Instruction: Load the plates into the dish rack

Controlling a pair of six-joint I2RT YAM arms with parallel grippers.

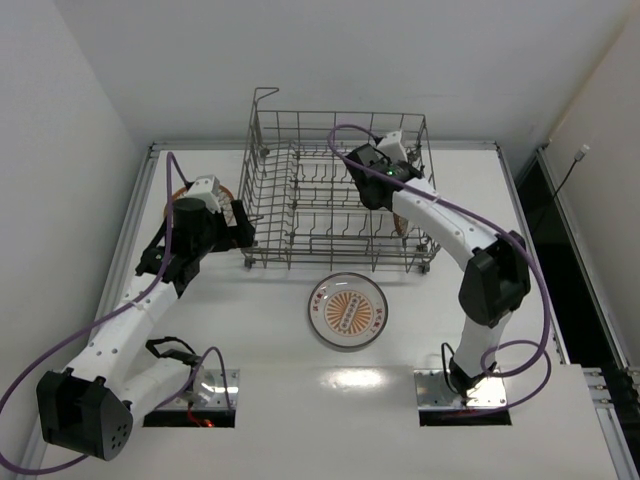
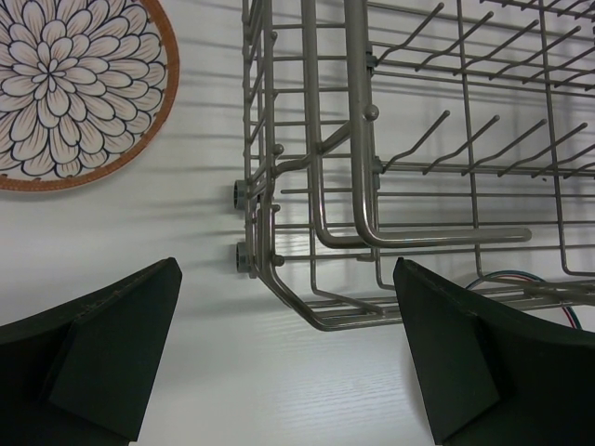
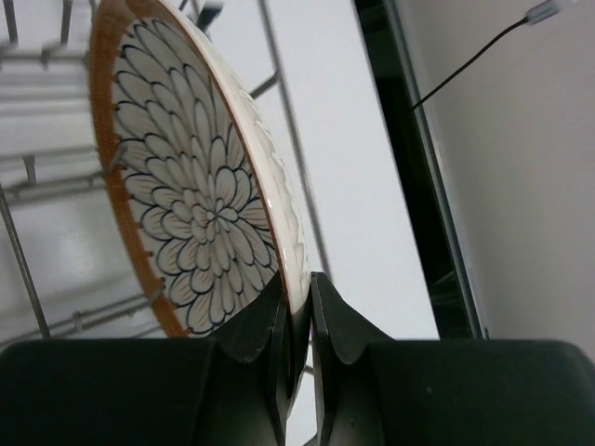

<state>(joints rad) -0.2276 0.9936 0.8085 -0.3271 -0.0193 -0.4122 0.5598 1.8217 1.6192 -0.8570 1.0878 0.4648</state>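
The right gripper (image 3: 299, 290) pinches the rim of a petal-patterned plate (image 3: 200, 186), its arm bent over the right end of the dish rack (image 1: 262, 190). The plate stands on edge inside the rack, tilted, face toward the rack's middle. The left gripper (image 2: 286, 279), spread wide, hovers by the rack's left corner.

petal plate (image 2: 70, 88): running off the left wrist view's top and left edges
held plate (image 3: 200, 209): lower rim disappearing inside the right gripper (image 3: 298, 288)
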